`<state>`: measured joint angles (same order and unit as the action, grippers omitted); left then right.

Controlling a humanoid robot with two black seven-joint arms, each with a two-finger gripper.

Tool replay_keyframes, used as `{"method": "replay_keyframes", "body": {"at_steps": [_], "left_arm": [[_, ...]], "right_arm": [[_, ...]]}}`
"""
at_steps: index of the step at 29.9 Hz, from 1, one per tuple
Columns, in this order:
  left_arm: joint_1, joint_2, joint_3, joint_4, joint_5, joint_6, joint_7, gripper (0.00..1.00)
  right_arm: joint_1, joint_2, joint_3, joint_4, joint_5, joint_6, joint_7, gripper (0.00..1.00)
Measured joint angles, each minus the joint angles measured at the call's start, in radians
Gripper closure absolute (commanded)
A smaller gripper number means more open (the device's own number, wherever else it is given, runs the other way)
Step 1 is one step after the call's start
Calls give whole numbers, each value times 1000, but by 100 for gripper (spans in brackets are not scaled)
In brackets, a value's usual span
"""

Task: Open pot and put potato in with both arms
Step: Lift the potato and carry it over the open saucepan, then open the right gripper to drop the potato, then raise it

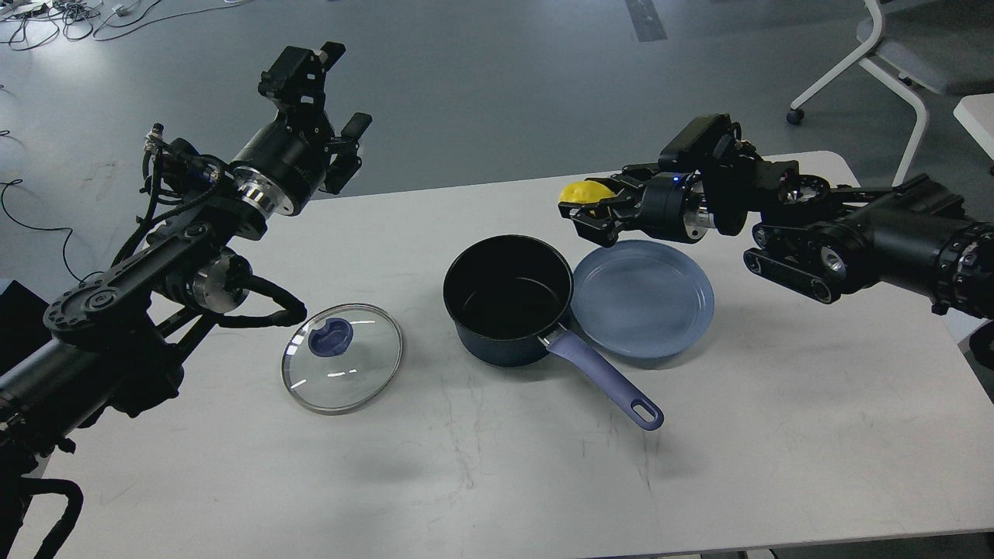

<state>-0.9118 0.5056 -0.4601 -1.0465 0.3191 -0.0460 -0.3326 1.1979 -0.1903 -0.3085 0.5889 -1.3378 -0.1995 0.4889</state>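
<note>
**Potato held in the air beside the open pot**

The potato (584,192) sits between the fingers of the right gripper (584,208), clear of the table (497,466). The jaws are closed around it, the yellow showing above and between the dark fingers. In the head view it hangs beyond the blue plate (643,298), above its far rim, and up and to the right of the pot (509,299).

The pot stands upright near the middle of the table, uncovered, its black inside bare. Its lavender handle (604,379) runs toward the near right, ending in a hole. The plate touches or nearly touches the pot's right side; which of the two cannot be told.

The glass lid (343,358) lies flat on the table to the left of the pot, apart from it, blue knob (331,338) facing up.

The right arm (854,233) reaches in from the right edge, roughly level, over the plate's far side.

The left gripper (330,101) is raised high over the table's far left edge, well apart from the lid and pot. Its jaws stand spread wide with nothing between them. The left arm (155,256) slants up from the lower left.

A white chair (901,70) stands on the grey floor beyond the table's far right corner.
</note>
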Motion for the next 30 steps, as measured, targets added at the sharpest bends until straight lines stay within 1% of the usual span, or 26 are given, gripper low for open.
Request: {"method": "replay_keyframes", "body": {"at_steps": [5,7,9,10,12,13,14,20,26,30], "left_arm": [[-1,2,-3,0,-1,-1,1,2],[-1,2,-5,0,-1,-2,1,2],[-1,2,-7,0,-2,-2,1,2],[-1,2,-7,0,-2,-2,1,2],[-1,3,-8,0,-2,-1,2,2],[0,3,-9,0,-3,-2,2,2],[0,4,-9,0,-3,-2,3,2],[1,5,-9,0,-9,-2,4,2],[2,3,-11,0,-18,-1,11,2],[4,-2,-15,0,-41,0,16,2]], "right_arm": [[32,83,-3,-2,0,0,0,44],[34,118,-6,-8,0,0,0,40],[35,161,-19,-24,0,1,0,34],[35,174,-28,-31,0,2,0,24],[31,186,-49,-52,0,5,0,15],[29,188,-59,-59,0,7,0,5],[26,189,-68,-64,1,8,0,0],[14,190,-98,-67,16,14,0,0],[5,190,-39,-56,52,8,0,0],[12,187,103,-32,262,12,0,0]]}}
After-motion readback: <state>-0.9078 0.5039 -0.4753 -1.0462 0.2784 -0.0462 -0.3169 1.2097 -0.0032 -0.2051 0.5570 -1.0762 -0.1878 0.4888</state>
